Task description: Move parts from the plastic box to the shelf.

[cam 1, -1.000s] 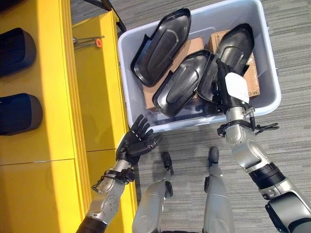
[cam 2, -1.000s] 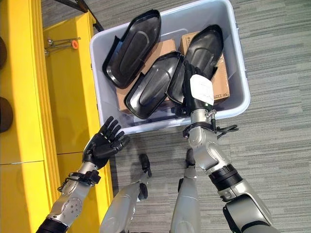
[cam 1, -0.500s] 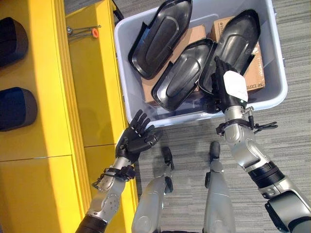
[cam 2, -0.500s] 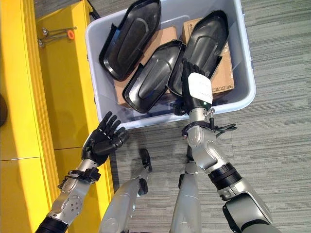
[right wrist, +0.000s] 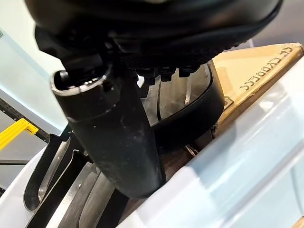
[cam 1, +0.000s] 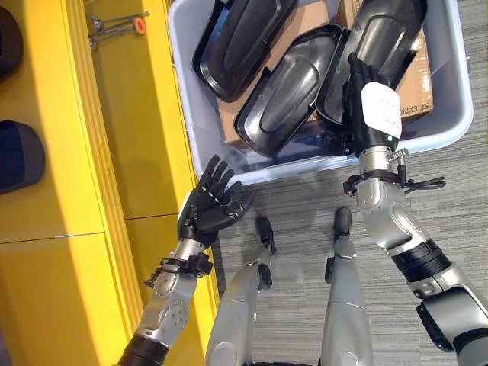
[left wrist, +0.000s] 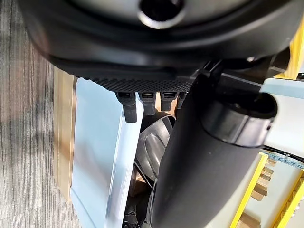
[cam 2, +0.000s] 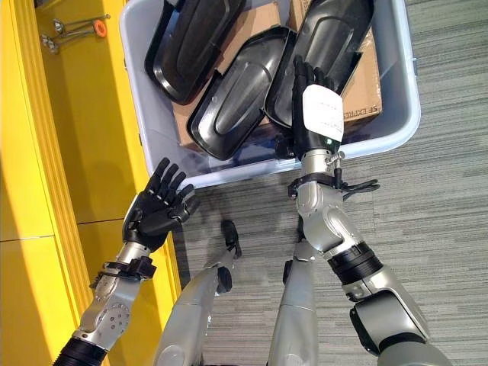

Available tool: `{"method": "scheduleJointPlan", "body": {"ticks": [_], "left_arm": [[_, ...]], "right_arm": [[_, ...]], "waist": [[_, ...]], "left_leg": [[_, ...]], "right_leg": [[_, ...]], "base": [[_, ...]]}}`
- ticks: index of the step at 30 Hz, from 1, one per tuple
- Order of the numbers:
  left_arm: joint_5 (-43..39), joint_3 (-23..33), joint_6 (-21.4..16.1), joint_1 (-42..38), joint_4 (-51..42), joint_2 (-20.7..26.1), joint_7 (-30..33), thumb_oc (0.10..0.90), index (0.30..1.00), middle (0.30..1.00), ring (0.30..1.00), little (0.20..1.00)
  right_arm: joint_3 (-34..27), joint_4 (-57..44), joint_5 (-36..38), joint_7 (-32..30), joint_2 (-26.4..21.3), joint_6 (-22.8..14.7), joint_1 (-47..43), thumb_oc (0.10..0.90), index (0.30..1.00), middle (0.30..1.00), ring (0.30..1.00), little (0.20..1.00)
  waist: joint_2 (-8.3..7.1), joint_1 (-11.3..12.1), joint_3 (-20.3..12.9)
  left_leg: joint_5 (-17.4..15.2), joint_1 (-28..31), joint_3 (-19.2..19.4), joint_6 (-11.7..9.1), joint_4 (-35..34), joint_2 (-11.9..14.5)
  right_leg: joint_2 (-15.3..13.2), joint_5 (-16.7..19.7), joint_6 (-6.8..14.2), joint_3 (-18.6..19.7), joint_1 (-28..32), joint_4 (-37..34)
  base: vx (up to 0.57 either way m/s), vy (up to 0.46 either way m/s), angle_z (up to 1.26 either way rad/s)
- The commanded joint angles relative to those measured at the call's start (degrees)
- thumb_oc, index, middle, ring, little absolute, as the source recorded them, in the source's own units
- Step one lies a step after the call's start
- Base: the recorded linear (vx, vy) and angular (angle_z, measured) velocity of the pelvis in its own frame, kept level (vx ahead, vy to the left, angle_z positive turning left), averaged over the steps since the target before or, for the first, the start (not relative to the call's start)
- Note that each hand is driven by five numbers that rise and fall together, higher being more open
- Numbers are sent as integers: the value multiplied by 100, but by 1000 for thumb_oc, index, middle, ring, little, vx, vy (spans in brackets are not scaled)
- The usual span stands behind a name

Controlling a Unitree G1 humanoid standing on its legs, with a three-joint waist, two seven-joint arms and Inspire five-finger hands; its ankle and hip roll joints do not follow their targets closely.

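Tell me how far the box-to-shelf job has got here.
Done: two dark parts already sit on the yellow shelf. In hand: nothing is gripped yet; the right robot hand reaches into the box with straight fingers over the rightmost part; the left robot hand is open outside the box. Left: three parts in the box, including the middle and left ones.

Your robot's silver-grey arms with black joint bands, dark fingered left hand (cam 1: 207, 212), dark right hand (cam 1: 364, 99) with a white cover on its back
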Motion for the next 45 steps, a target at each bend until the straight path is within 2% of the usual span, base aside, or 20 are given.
{"method": "scheduleJointPlan", "body": {"ticks": [1,5,13,16,19,23,29,43,44,45], "left_arm": [[-55,-292,-165,185,-606,-48,-6,900,1000,1000,1000,1000],[-63,-301,-177,169,-664,-15,-18,900,1000,1000,1000,1000],[-98,-268,-125,142,-896,88,-93,900,1000,1000,1000,1000],[-54,-295,-186,134,-899,113,-76,900,1000,1000,1000,1000],[470,-313,-368,87,-929,180,177,900,1000,1000,1000,1000],[245,-232,-602,92,-882,177,215,900,1000,1000,1000,1000],[249,-144,-460,64,-973,194,204,900,1000,1000,1000,1000],[303,-161,-465,-6,-929,185,251,900,1000,1000,1000,1000],[277,-155,-497,-1,-893,171,197,900,1000,1000,1000,1000],[271,-151,-500,-24,-887,182,215,900,1000,1000,1000,1000]], "right_arm": [[35,-417,-346,-361,-344,-181,-372,900,1000,1000,1000,1000],[29,-429,-372,-409,-368,-190,-392,900,1000,1000,1000,1000],[-4,-448,-497,-367,-518,-176,-440,900,1000,1000,1000,1000],[11,-462,-440,-408,-549,-101,-453,900,1000,1000,1000,1000],[44,-438,-398,-461,-534,8,-471,900,1000,1000,1000,1000],[77,-395,-286,-669,-530,51,-339,900,1000,1000,1000,1000],[-1,-289,-72,-873,-474,79,-193,900,1000,1000,1000,1000],[-39,-218,306,-1174,-392,-102,-124,900,1000,1000,1000,1000],[-60,-210,417,-1212,-362,-153,-106,865,951,951,951,951],[-56,-193,529,-1113,-358,-111,-116,559,522,522,522,522]], "waist": [[568,-187,-33],[581,-196,-33],[602,-237,-33],[595,-241,-33],[593,-257,-33],[564,-274,-33],[517,-298,-33],[489,-365,-33],[500,-373,-33],[507,-388,-33]], "left_leg": [[-1140,-475,-394,112,1089,-372],[-1199,-686,-363,135,1270,-352],[-1578,-1340,-323,259,2095,-240],[-1668,-1537,-311,303,2297,-201],[-1786,-1731,-304,341,2530,-185],[-1941,-1934,-283,387,2816,-138],[-2178,-2310,-368,434,3366,-142],[-2306,-2724,-430,431,3774,-113],[-2288,-2715,-432,425,3740,-111],[-2277,-2704,-434,413,3717,-108]], "right_leg": [[166,-1112,-374,-249,-104,584],[165,-1149,-394,-225,-339,762],[176,-1331,-471,-64,-1139,1553],[192,-1388,-489,-40,-1377,1790],[261,-1476,-516,18,-1609,2060],[283,-1548,-537,58,-1818,2334],[357,-1675,-572,130,-2183,2873],[480,-1761,-594,242,-2606,3276],[487,-1750,-596,244,-2603,3243],[497,-1751,-597,252,-2603,3233]], "base": [[-2,-1,6],[-14,-20,5],[1,-31,6],[5,-33,7],[9,-18,7],[-5,-33,-2],[1,-44,7],[0,-30,0],[0,0,0],[-16,-12,-4]]}}
